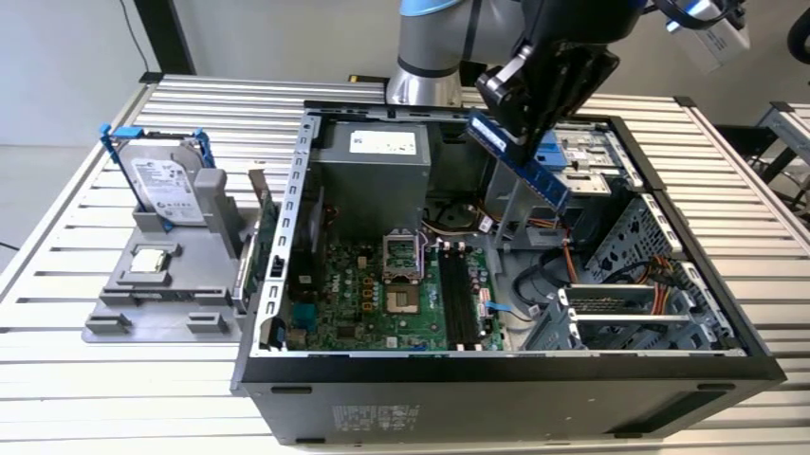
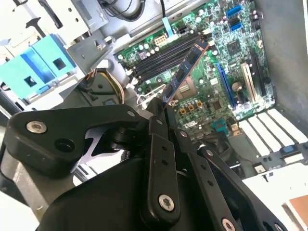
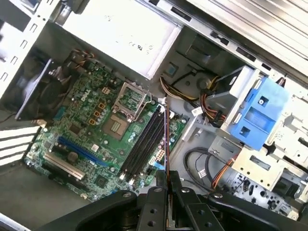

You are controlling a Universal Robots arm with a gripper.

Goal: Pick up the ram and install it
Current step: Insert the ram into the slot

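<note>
Holding the long, narrow, dark circuit-board ram stick [image 1: 519, 159] by the middle, my black gripper [image 1: 513, 123] is clamped on it above the open case. The slatted metal table [image 1: 101, 398] carries the black and grey computer tower [image 1: 506, 403], lying on its side with the panel off. Inside, the grey power supply box [image 1: 374, 175] bears a white label whose print I cannot make out. The green motherboard [image 1: 367, 284] lies flat beside it. The ram hangs tilted in the air, apart from the long black memory slots [image 1: 458, 299]. In the first wrist view it looks edge-on and clearly at an angle to them. At the exterior view's left, a grey holder [image 1: 165, 308] carries the white-labelled silver hard drive in its blue frame [image 1: 165, 185], standing upright, and the small square silver processor chip [image 1: 152, 259].
</note>
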